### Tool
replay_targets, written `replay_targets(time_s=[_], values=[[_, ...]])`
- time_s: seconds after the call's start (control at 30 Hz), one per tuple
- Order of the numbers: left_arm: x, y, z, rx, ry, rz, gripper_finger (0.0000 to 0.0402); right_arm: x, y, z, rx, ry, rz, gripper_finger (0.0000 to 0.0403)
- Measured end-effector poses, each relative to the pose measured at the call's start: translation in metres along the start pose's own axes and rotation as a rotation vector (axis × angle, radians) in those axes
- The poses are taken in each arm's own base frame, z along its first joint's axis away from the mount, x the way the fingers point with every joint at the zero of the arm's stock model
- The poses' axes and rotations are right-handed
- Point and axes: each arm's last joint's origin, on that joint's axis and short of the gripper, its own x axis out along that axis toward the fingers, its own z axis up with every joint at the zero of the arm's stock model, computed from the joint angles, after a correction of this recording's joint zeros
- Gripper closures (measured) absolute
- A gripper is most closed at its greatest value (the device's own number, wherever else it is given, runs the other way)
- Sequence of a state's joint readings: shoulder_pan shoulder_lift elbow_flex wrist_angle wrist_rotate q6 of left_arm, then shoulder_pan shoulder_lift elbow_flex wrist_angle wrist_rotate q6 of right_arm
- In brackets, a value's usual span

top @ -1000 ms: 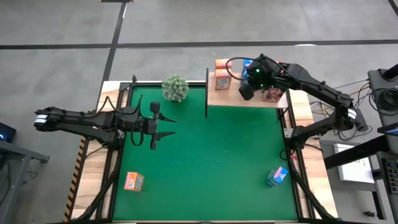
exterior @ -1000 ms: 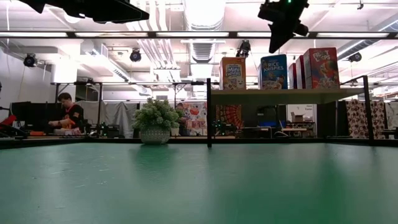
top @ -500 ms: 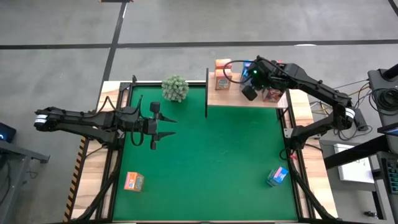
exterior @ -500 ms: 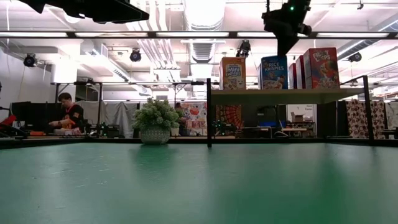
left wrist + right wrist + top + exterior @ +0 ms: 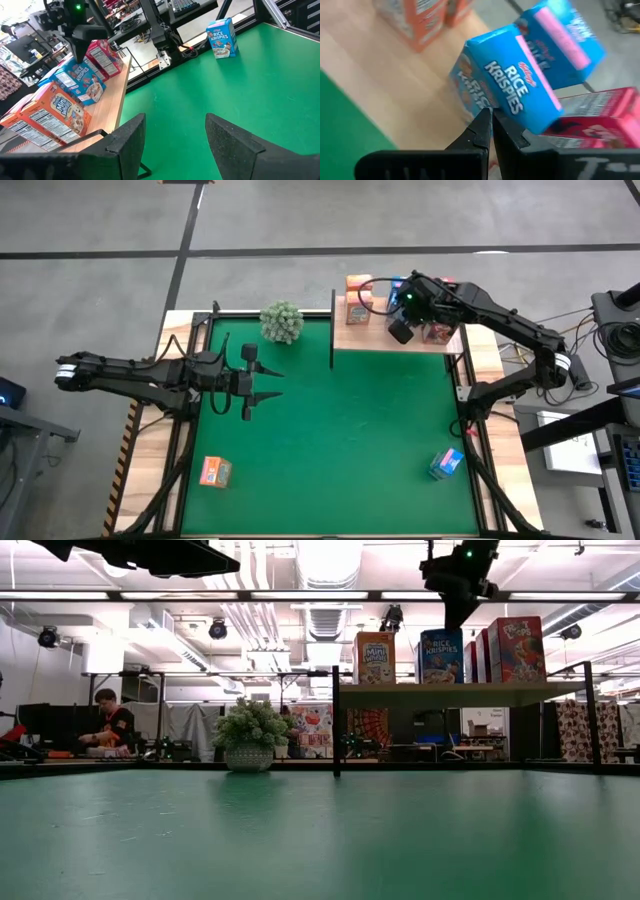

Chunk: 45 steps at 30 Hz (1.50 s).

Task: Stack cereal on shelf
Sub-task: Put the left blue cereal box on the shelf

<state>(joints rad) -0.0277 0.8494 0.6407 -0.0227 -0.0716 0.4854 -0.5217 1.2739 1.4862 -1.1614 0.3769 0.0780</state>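
The shelf [image 5: 390, 342] is a light wooden board with black posts at the far right of the green mat. On it stand orange boxes [image 5: 357, 306], blue boxes [image 5: 440, 655] and red-pink boxes [image 5: 515, 648]. My right gripper [image 5: 458, 618] is shut and hangs just above the front blue box [image 5: 510, 95] without touching it. An orange box [image 5: 215, 472] rests on the mat at the near left and a blue box [image 5: 446, 463] at the near right. My left gripper [image 5: 277, 384] is open and empty over the mat's left part.
A round green plant in a pot [image 5: 282, 321] stands on the far edge of the mat [image 5: 330, 440], left of the shelf. A black post [image 5: 336, 720] marks the shelf's left end. A person [image 5: 110, 720] sits in the room beyond the table.
My right gripper has shifted a little toward the table's right edge above the shelf's boxes and has tipped so that its fingers point more nearly straight down. It has stayed shut.
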Motion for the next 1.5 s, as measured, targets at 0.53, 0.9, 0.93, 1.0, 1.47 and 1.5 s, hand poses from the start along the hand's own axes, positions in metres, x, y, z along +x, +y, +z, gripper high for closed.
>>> replay_targets(time_s=[0.53,0.9,0.93,1.0,1.47,1.5], values=[[0.000,0.000,0.000,0.000,0.000,0.000,0.0212,0.020,0.004,-0.014,-0.100,0.074,-0.124,0.0394],[0.000,0.000,0.000,0.000,0.000,0.000,0.0212,0.019,0.007,-0.012,-0.061,0.057,-0.032,0.0394],[0.000,0.000,0.000,0.000,0.000,0.000,0.0212,0.019,0.008,-0.011,-0.051,0.057,0.010,0.0394],[0.000,0.000,0.000,0.000,0.000,0.000,0.0212,0.019,0.011,-0.009,-0.042,0.038,0.081,0.0394],[0.000,0.000,0.000,0.000,0.001,0.000,0.0212,0.025,0.012,0.004,-0.062,-0.118,0.015,0.0394],[0.000,0.000,0.000,0.000,0.001,0.000,0.0212,0.025,0.012,0.004,-0.062,-0.117,0.015,0.0394]])
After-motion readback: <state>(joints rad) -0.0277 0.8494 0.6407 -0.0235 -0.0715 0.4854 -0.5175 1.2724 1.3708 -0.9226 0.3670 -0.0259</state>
